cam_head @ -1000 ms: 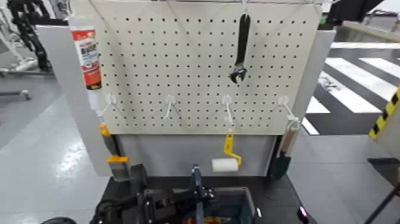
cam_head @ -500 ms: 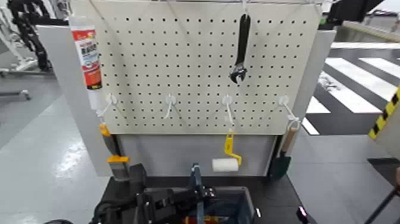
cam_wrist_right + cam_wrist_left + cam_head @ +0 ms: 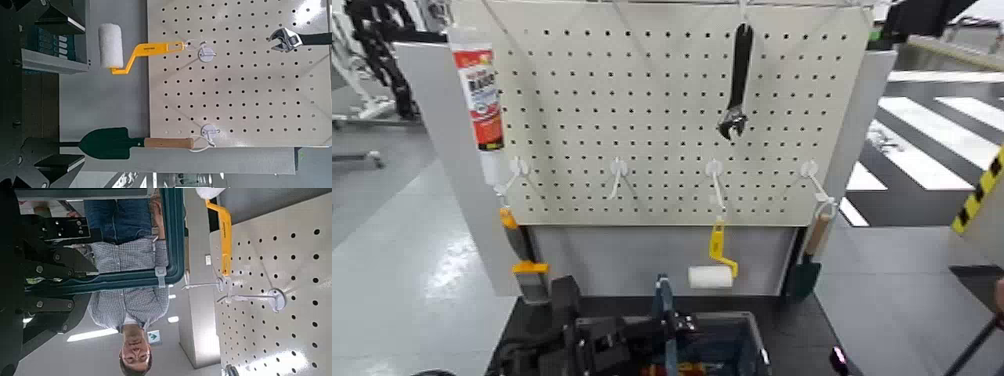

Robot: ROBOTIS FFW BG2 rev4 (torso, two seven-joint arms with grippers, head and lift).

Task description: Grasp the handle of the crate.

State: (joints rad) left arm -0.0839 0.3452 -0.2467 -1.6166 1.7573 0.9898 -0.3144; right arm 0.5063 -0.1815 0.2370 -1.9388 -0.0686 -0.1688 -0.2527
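Nearest us, the left gripper (image 3: 642, 328) had crept only a little across the crate (image 3: 744, 338) over the last second, while the handle (image 3: 661, 300) had not moved. We took that to mean the reach was nearly done and the squeeze was still to come. In the left wrist view the pincer stood spread, one finger (image 3: 63, 260) on each side of the handle's bar, not yet pinching it. The right gripper (image 3: 838, 358) sat low at the near right, idle, and we could not tell its state.

The crate was dark blue-grey moulded plastic, and its thin, round-topped handle rose from its middle. Just beyond it hung a roller (image 3: 710, 277) with a fuzzy white sleeve and a yellow grip. Farther off stood the pale, perforated pegboard (image 3: 632, 100) with a black wrench (image 3: 736, 85) hung on it.
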